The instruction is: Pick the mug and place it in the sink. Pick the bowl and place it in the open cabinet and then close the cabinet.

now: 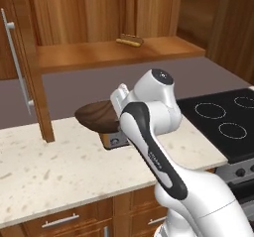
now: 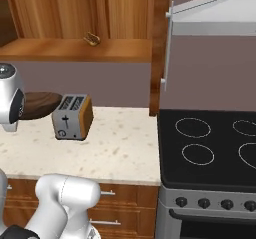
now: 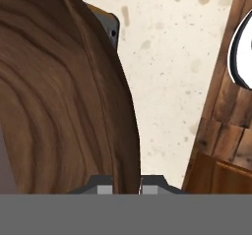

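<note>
Bowl held above bench

Bowl (image 1: 96, 114), wide and dark brown, is pinched at its rim by the claw (image 3: 126, 185), raised off the speckled bench (image 1: 59, 171) over a toaster (image 2: 73, 116). Cabinet (image 1: 119, 52) stands open at twelve o'clock, a small yellow item (image 1: 130, 40) on its shelf.

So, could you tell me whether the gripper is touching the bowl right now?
Touching. In the hand view the bowl's rim runs down between the two fingertips of the gripper, which are closed against it with no gap visible.
</note>
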Motion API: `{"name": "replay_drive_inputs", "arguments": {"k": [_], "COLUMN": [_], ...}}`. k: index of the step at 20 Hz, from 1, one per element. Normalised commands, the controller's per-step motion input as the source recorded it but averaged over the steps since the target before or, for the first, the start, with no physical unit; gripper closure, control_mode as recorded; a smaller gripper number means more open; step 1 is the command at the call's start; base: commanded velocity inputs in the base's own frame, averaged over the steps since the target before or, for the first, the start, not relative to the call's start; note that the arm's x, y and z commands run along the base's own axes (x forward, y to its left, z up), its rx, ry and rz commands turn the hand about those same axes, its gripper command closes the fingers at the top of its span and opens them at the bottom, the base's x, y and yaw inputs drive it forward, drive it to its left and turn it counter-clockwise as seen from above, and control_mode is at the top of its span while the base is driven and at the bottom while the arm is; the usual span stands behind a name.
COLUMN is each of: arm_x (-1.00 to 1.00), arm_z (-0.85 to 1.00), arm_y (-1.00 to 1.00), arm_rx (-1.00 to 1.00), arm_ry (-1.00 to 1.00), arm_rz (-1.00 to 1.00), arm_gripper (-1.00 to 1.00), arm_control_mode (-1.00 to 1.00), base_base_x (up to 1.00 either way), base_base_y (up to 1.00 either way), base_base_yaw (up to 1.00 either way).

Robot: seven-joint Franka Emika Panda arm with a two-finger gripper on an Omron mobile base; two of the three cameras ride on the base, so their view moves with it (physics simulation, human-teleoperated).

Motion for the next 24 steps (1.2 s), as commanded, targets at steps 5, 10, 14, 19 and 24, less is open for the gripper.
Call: {"name": "replay_drive_inputs", "arguments": {"k": [5, 10, 14, 19, 24], "arm_x": [0.0, 0.0, 0.0, 0.0, 0.0], "arm_z": [0.0, 0.0, 0.0, 0.0, 0.0], "arm_y": [0.0, 0.0, 0.0, 0.0, 0.0], "arm_rx": [0.0, 0.0, 0.0, 0.0, 0.0], "arm_ry": [0.0, 0.0, 0.0, 0.0, 0.0], "arm_rz": [0.0, 0.0, 0.0, 0.0, 0.0], "arm_gripper": [1.0, 1.0, 1.0, 1.0, 1.0], "arm_control_mode": [1.0, 1.0, 1.0, 1.0, 1.0], "base_base_x": [0.01, 0.03, 0.01, 0.15, 0.17], "base_base_y": [0.0, -0.11, -0.16, -0.21, -0.16], "base_base_yaw": [0.12, 0.12, 0.08, -0.03, -0.07]}}
